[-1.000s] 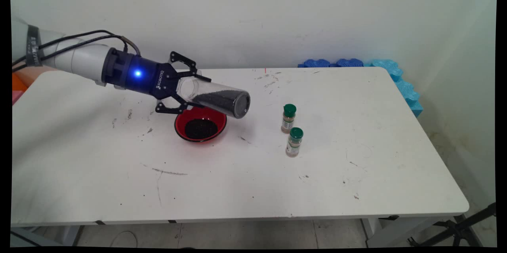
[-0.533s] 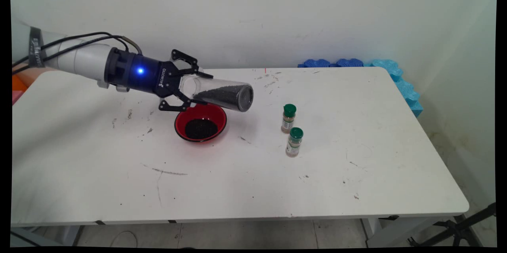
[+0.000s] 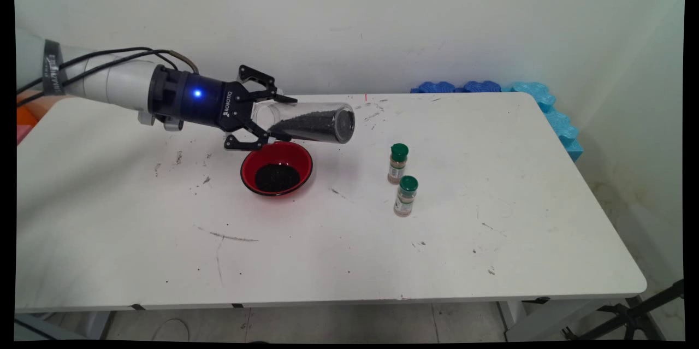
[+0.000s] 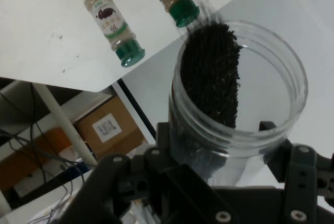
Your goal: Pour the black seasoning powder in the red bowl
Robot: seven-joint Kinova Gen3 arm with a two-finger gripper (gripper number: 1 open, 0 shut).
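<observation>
Above the red bowl the gripper clamps a clear jar near its open mouth — jar lying almost level, dark granules pooled along its lower side. At the bowl's three o'clock stand two green-capped spice bottles — upright on the white table.

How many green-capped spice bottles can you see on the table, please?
2: the farther spice bottle and the nearer spice bottle stand close together, right of the red bowl. None appears hidden.
</observation>
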